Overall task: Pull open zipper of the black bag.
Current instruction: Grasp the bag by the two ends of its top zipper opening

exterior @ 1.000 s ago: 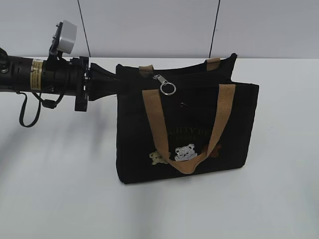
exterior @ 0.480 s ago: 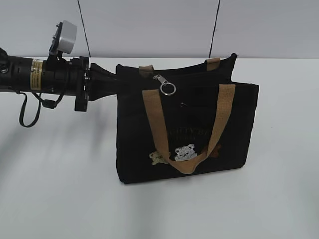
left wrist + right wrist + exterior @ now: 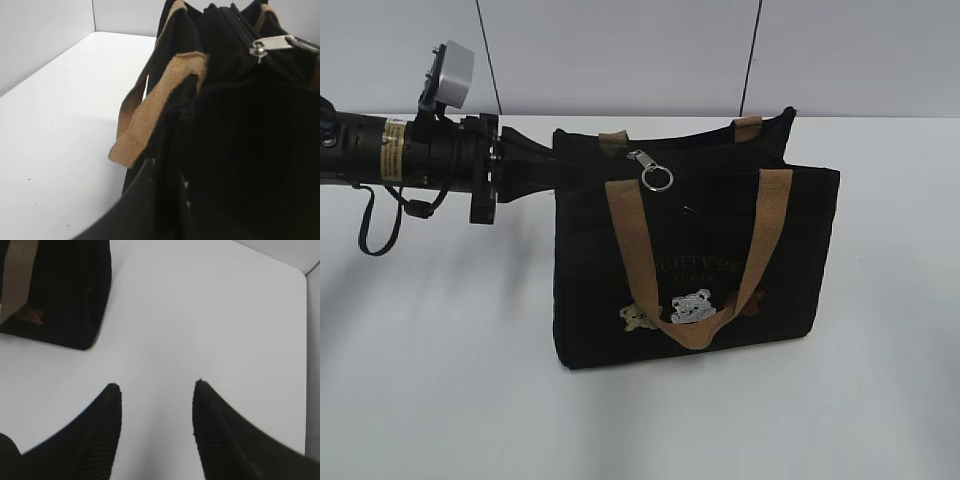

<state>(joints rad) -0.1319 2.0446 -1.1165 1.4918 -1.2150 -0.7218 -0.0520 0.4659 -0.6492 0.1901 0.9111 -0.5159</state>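
Zipper (image 3: 657, 171) pull hangs atop the black bag (image 3: 692, 255); left gripper (image 3: 552, 163) clamps the bag's left edge, right gripper (image 3: 156, 390) hovers apart, empty, beside it.

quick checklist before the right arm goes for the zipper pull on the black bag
1. black bag upright on the table: ok.
2. left gripper shut on the bag's left top edge, bracing it: ok.
3. zipper pull exposed, ring hanging free over the front: ok.
4. right gripper open and empty: ok.
5. Right gripper lined up with the pull: not ok, it is above bare table off the bag's corner.
6. How far the zipper is already open: cannot tell.
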